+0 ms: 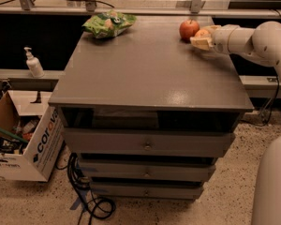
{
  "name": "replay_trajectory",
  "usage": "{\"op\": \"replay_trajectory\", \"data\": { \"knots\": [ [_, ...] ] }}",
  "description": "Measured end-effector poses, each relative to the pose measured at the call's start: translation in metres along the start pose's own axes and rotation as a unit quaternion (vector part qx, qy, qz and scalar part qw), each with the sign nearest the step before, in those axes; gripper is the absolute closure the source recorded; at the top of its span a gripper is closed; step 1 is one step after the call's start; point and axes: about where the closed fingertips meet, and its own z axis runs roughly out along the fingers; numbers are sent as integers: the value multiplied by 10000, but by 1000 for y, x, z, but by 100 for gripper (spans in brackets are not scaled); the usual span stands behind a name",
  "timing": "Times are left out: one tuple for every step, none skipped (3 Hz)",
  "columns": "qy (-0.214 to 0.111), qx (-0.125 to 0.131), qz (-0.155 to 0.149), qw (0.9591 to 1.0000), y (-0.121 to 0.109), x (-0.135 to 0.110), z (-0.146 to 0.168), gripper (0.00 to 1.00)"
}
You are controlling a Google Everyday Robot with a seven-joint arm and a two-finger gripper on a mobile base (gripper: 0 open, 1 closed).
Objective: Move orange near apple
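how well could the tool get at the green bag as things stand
Probably yes: the tool, at the table's back corner beside the apple, holds the orange, but only the apple stands between it and the green bag.

A lab-like workroom: metal drawer cabinet (145, 146), loose cables (91, 203) underneath, cluttered cardboard box (42, 149) and pump bottle (33, 63) beyond its left edge; the gripper (201, 35) clasps the orange (203, 32) at the far-right corner.
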Motion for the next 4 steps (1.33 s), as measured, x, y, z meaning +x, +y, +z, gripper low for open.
{"op": "replay_trajectory", "data": {
  "knots": [
    [-9,-113,31,9999,9,1,5,100],
    [-33,-201,79,9998,16,1,9,84],
    [-109,-224,81,9997,17,-3,10,61],
    [-169,-210,92,9996,17,-4,9,38]
  ]
}}
